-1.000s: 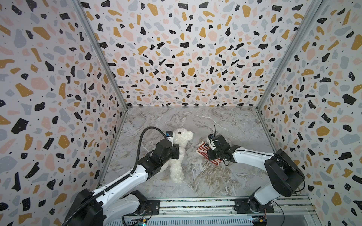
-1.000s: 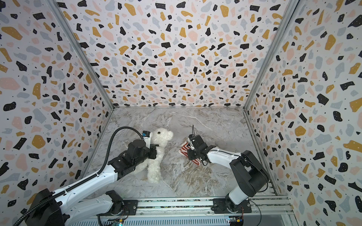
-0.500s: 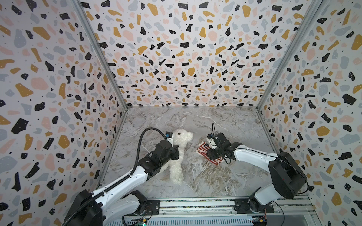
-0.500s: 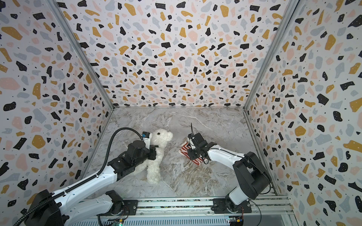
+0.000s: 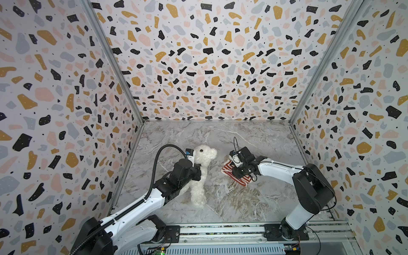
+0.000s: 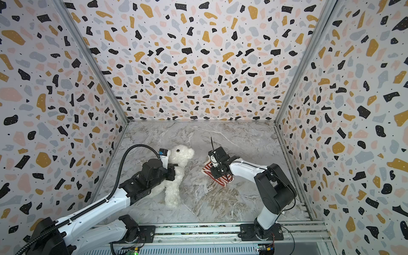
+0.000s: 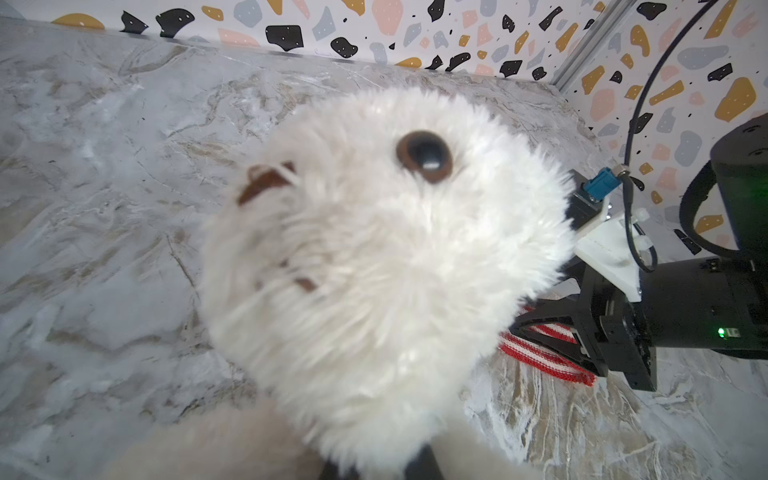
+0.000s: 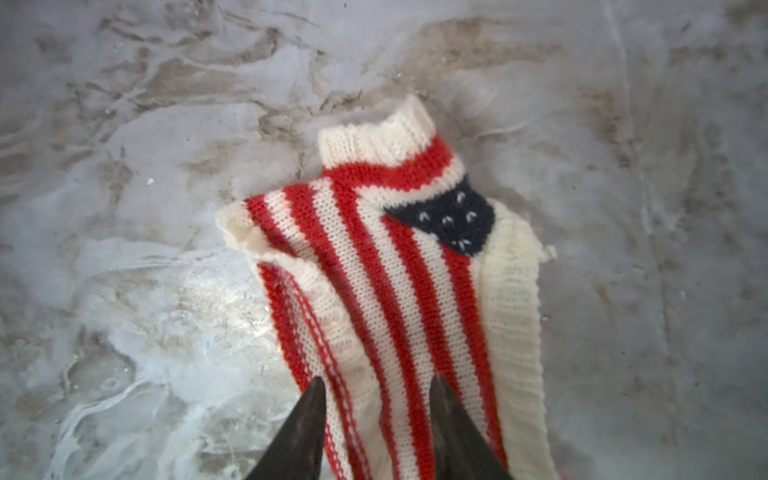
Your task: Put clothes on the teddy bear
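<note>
I judge this job barely begun: the teddy bear [image 5: 202,176] is bare, with no knit over its head or on any limb. It lies left of centre in the lower half of both top views, head toward the top of the frame and legs toward the bottom, and its face fills the middle of the left wrist view. My left gripper [image 5: 197,170] is buried in the fur just below the head. Its jaws look closed on the bear's upper body and seem to prop it up, though plush hides the fingertips.

The sweater [image 8: 395,270] lies flat on the marbled table [image 5: 242,205], just right of centre in both top views, with bare table between it and the bear. In the right wrist view its collar points to the top of the frame and the hem runs off the bottom edge. My right gripper [image 8: 376,386] stands over the hem end, jaws partly apart with striped knit showing between them. I see nothing pinched, and I cannot tell whether the tips touch the cloth.

Everything is left, as I see it: take the hem, open the sweater, pass it over the head, thread the arms, pull it down.

I find no legible writing. The sweater carries a navy patch [image 8: 449,220] with white flecks, flag-style, but no letters, and no brand on the arms is readable.
</note>
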Motion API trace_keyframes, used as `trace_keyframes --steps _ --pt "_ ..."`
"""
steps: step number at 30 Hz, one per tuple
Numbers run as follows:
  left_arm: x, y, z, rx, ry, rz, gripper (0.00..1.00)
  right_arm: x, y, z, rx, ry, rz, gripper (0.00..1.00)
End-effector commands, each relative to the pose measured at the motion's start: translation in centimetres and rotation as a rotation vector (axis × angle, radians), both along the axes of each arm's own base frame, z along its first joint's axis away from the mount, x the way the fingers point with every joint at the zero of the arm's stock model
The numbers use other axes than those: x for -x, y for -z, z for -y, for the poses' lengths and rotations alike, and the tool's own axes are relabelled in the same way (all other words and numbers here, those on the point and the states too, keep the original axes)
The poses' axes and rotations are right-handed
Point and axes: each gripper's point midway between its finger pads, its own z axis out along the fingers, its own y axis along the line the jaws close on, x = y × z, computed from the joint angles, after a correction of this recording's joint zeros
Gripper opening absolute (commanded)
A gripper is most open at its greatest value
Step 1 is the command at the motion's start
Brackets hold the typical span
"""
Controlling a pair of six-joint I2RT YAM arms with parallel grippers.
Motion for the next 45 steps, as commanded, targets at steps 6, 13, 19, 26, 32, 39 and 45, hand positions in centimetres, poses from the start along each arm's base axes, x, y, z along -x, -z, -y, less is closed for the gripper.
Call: trace_keyframes --steps 6,13,19,26,32,39,45 --pt "0.1 -1.2 0.3 0.021 0.02 0.039 0.0 -0.2 0.0 0.5 0.038 0.007 0.013 0.27" --pt "0.3 -1.4 0.3 0.024 0.028 0.044 0.0 -0.2 -0.8 0.4 0.032 0.006 0.032 0.25" --pt "0.4 -1.2 0.4 0.026 0.035 0.042 0.0 0.9 -0.4 -0.4 0.024 -0.035 0.019 0.29" --pt "0.7 -1.1 0.6 0.027 0.054 0.037 0.0 0.6 0.4 0.1 0.057 -0.023 0.02 0.21" --pt "1.0 -1.3 0.9 0.041 0.082 0.046 0.0 0.1 -0.8 -0.3 0.028 -0.022 0.047 0.07" --pt "1.4 -1.6 1.5 0.06 0.123 0.059 0.0 0.0 -2.4 -0.5 -0.04 -0.018 0.071 0.0" --pt "1.9 -1.8 2.7 0.107 0.186 0.067 0.0 -0.1 -3.9 -0.4 -0.091 -0.015 0.097 0.0"
